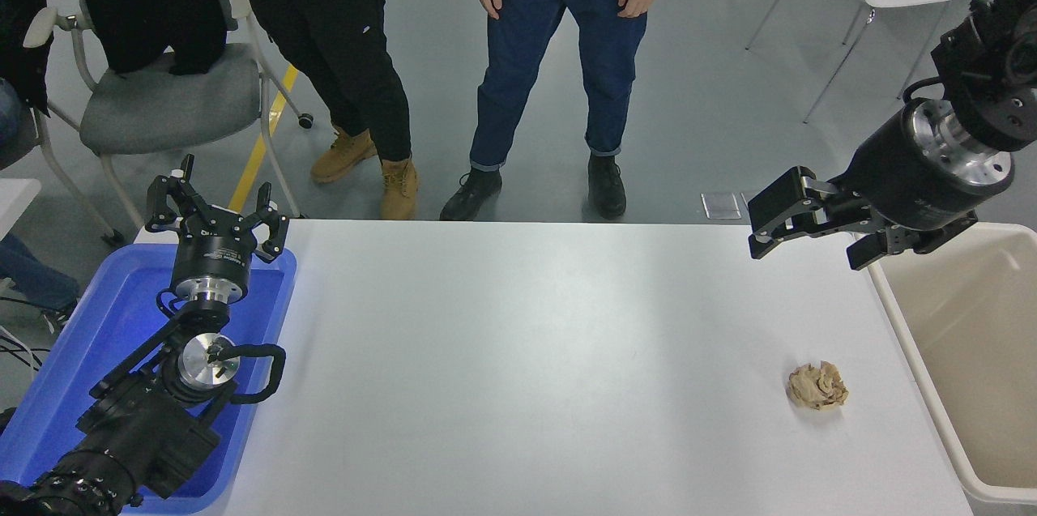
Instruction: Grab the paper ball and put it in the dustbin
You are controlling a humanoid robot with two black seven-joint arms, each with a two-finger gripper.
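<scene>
Beside the dustbin (907, 321), the paper ball (818, 385) lies unobstructed below the right hand (798, 245), spread wide and empty.

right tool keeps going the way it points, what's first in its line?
The table top, as far as this view shows. The right tool points nearly straight down at the table; the paper ball sits well nearer the camera. Depth unclear.

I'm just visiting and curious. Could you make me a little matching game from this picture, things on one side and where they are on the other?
Things:
1. paper ball
2. dustbin
3. left gripper
4. right gripper

Places:
A. over the blue tray at the table's left
B. lying on the white table, near its right end
C. raised above the table's far right corner, empty
D. standing against the table's right edge

Pairs: 1-B, 2-D, 3-A, 4-C
</scene>
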